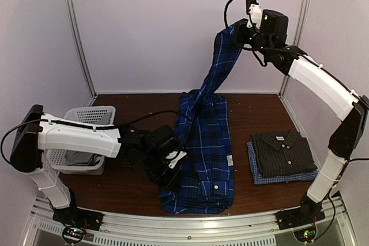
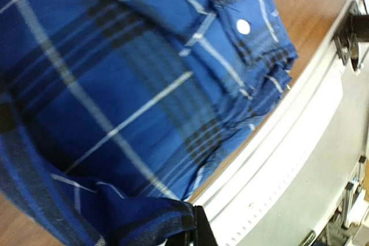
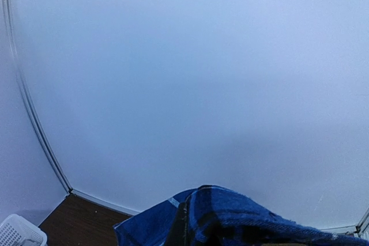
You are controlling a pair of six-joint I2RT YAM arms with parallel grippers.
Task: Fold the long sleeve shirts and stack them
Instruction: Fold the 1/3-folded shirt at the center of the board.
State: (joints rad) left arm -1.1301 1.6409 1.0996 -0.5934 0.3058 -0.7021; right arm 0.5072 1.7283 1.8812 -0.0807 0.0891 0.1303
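Low in the centre of the top view, the left gripper (image 1: 174, 164) is clamped on the left edge of the plaid shirt (image 1: 207, 154), which lies lengthwise on the table (image 1: 127, 191). At right, the folded grey shirt (image 1: 282, 149) sits on the pale shirt (image 1: 258, 176). A basket (image 1: 92, 113) stands at left. In the upper right, the right gripper (image 1: 241, 31) grasps 1 sleeve, raised high.

Basket (image 1: 86, 113) left, shirt (image 1: 204, 159) centre, stack (image 1: 282, 151) right
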